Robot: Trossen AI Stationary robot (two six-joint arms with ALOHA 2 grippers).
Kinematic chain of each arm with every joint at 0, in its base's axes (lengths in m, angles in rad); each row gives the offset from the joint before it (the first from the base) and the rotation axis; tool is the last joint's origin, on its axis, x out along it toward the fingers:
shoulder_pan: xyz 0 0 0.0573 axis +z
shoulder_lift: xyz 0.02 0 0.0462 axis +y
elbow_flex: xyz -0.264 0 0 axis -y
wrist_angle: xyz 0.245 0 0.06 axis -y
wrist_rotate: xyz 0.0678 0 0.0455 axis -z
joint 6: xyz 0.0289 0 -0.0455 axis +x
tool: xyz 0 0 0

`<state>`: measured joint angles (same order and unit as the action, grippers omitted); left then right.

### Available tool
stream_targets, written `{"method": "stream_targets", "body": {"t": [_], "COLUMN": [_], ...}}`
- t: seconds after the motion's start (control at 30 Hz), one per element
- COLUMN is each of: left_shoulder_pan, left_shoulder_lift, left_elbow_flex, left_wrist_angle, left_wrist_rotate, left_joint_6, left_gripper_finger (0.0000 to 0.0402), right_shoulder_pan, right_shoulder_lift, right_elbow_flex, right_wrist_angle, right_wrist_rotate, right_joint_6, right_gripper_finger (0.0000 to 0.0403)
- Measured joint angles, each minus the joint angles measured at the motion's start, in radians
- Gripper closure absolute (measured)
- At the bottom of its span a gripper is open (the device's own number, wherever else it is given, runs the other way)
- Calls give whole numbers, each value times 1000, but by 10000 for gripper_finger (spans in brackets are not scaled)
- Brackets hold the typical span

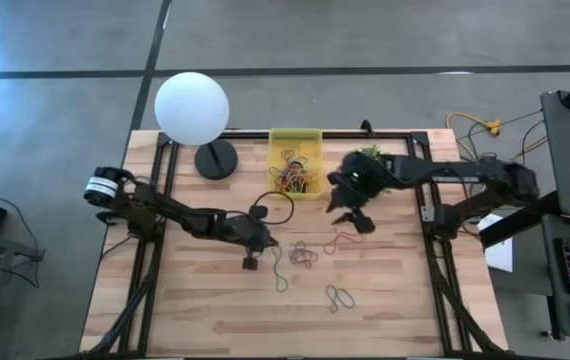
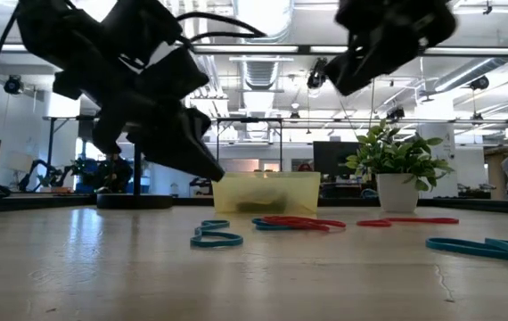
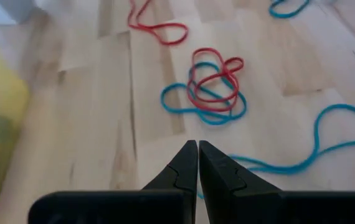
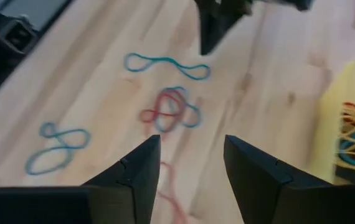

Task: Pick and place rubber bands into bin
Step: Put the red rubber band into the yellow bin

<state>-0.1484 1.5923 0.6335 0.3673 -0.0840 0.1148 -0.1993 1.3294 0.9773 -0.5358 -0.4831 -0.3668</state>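
Observation:
The yellow bin stands at the table's far middle with several rubber bands inside. Loose bands lie on the wood nearer: a red one, a red-and-blue tangle, a long blue one and another blue one. My left gripper is shut and hovers just left of the tangle, its tips over the long blue band's end. My right gripper is open with nothing between its fingers. It hangs above the table right of the bin's near corner, over the red band.
A white globe lamp on a black base stands left of the bin. A small green plant in a white pot stands right of it. Black frame rails run along the table's left and right sides.

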Motion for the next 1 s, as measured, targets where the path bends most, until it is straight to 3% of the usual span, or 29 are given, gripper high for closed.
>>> {"method": "stream_targets", "body": {"t": [0.17,0.3,0.57,1.0], "left_shoulder_pan": [5,7,17,31], "left_shoulder_lift": [62,103,123,247], "left_elbow_flex": [67,130,216,345], "left_wrist_angle": [-56,-147,-171,-192], "left_wrist_rotate": [53,59,58,62], "left_joint_6": [64,85,54,-57], "left_gripper_finger": [395,363,304,300], "right_shoulder_pan": [83,133,181,200], "right_shoulder_lift": [-160,-289,-500,-658], "right_elbow_flex": [-142,-257,-440,-631], "right_wrist_angle": [102,198,269,407], "right_wrist_rotate": [0,11,138,173], "right_joint_6": [96,165,287,330], "right_gripper_finger": [246,250,253,253]}}
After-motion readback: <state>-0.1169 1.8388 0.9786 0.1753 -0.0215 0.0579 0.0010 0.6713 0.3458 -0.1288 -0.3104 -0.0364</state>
